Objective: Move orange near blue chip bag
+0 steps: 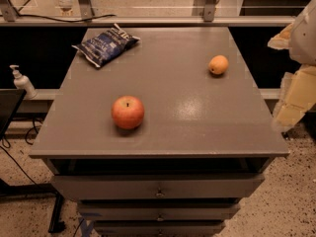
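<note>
White pump bottle point(19, 80) sits off the table on a ledge at far left, the thing farthest from the gripper

Blue chip bag point(105, 44): crinkled dark blue foil with white lettering. It lies flat and skewed at the back-left corner of the grey table point(197, 127), close to the left edge, the full table width away from the gripper

Apple point(128, 112): red-orange, stem dimple up, bigger than the orange. It stands front-left of centre, well left of the gripper, apart from both bag and orange

Orange point(218, 64): small, round, plain orange-yellow with a soft shadow under it. It rests on the right half of the tabletop toward the back, near the right edge but clearly on the surface

Open room: a bare grey strip runs along the back of the table between orange and bag, and the apple sits in front of that strip, not in it. The front-right area of the top is also bare. Drawers point(158, 186) are stacked below the front edge

Gripper point(291, 105): cream-coloured and partly cut by the right side of the camera view. It hangs beyond the table's right edge, not over the top. Released or clenched: released

The orange is left of the gripper and somewhat farther back, apart and not touching. It is the tabletop item nearest to it
</note>
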`<state>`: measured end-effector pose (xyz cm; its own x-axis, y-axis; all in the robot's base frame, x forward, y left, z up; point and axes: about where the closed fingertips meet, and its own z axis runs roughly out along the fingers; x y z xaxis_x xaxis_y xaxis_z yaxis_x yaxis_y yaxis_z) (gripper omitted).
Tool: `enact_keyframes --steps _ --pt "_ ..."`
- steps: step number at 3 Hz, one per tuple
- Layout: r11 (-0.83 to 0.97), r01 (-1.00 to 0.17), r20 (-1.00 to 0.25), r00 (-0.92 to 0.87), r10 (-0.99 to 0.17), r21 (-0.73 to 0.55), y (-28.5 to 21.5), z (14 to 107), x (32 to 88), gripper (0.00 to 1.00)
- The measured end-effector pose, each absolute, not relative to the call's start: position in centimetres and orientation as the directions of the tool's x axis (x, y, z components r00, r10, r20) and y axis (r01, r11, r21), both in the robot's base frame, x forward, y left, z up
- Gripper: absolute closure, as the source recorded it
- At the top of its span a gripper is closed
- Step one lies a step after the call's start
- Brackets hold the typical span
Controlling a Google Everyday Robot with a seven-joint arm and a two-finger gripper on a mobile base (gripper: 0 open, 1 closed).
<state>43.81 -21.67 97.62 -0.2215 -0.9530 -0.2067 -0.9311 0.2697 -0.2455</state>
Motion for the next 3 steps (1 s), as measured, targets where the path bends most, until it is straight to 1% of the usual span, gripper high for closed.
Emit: enact_keyframes --steps 1,2,3 --pt "0.27 -0.931 -0.207 -0.221 -0.953 -0.246 -21.7 97.6 43.8 0.0" --pt "0.266 -0.927 -0.23 -0.208 -0.951 -0.264 -21.5 97.4 44.2 0.0" --pt "0.248 -0.924 -0.271 -0.169 -0.948 -0.291 -21.2 95.3 45.7 0.0"
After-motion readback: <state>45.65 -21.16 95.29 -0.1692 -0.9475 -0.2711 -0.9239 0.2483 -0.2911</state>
